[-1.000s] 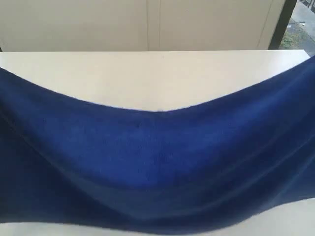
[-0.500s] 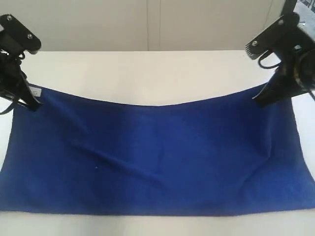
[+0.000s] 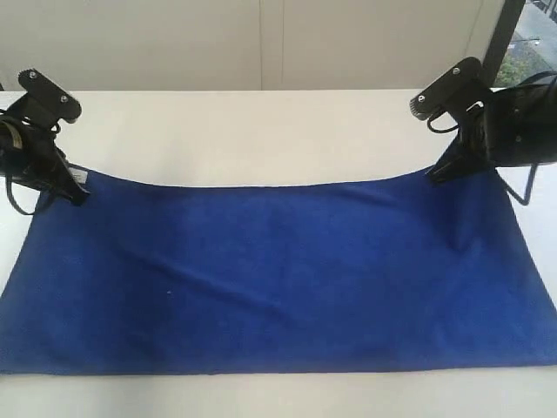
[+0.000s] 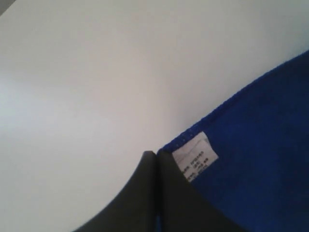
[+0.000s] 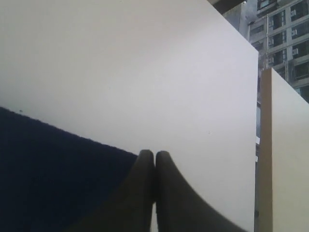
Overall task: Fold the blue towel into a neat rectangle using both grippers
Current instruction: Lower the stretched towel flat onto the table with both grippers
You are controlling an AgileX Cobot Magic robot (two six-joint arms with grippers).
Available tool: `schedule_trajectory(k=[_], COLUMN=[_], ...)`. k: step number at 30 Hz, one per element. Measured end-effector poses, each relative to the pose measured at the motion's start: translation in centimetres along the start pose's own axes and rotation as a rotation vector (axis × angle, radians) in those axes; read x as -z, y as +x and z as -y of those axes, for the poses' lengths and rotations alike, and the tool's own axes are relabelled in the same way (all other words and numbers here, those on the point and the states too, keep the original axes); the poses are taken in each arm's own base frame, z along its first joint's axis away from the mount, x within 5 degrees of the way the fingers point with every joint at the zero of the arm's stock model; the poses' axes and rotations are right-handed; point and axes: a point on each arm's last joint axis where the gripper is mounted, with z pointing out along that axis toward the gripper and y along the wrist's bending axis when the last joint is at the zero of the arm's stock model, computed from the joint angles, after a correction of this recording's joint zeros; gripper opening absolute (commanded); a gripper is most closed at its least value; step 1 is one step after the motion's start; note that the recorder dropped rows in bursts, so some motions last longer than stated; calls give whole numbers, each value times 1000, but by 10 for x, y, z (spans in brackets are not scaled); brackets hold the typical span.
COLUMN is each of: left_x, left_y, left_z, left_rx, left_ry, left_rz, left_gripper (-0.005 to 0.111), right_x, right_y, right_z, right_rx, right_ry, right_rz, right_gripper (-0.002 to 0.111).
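Nearest you lies the blue towel (image 3: 278, 279), a deep royal-blue sheet of soft, matte microfibre, its far edge held up off a smooth white table (image 3: 261, 131) by both grippers and its near part lying on it. Its near edge runs almost straight across the front of the table. The nap looks short and velvety, with only faint diagonal ripples on the surface.

The cloth forms a long, low rectangle, wider than it is deep. You cannot tell whether it is one layer or already doubled. As a judgement, the folding is at best partly done: the shape is too long to count as neat and compact, so a side-to-side fold seems left to make.

The far edge dips in a shallow curve at the middle and rises to both far corners. At the far left corner, the left gripper (image 3: 74, 193), a black jaw-like claw, is pinched closed on the cloth just beside a small white printed tag (image 4: 195, 157). At the far right corner, the right gripper (image 3: 435, 174), a matching black claw with looping cables, is likewise clamped on the towel's corner.

Beyond them, bare tabletop stretches to plain cream wall panels (image 3: 261, 43), with a sliver of window (image 3: 535, 35) on the right.
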Motion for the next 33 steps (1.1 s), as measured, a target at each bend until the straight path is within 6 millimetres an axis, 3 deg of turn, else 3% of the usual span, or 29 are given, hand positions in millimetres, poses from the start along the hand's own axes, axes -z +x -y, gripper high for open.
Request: schedule_trajectory(k=[14, 21, 33], left_x=[-42, -57, -69], left_y=[-2, -4, -5], left_z=[-23, -25, -25], left_rx=[13, 11, 12], left_ry=[-30, -30, -29], left_rz=[28, 31, 56], left_gripper=[0, 0, 0], right_x=[-48, -68, -81], right_y=[4, 2, 5], right_z=[11, 4, -4], right_rx=[-76, -75, -91], right_ry=[57, 42, 37], right_rz=[-49, -54, -73], right_gripper=[0, 0, 0])
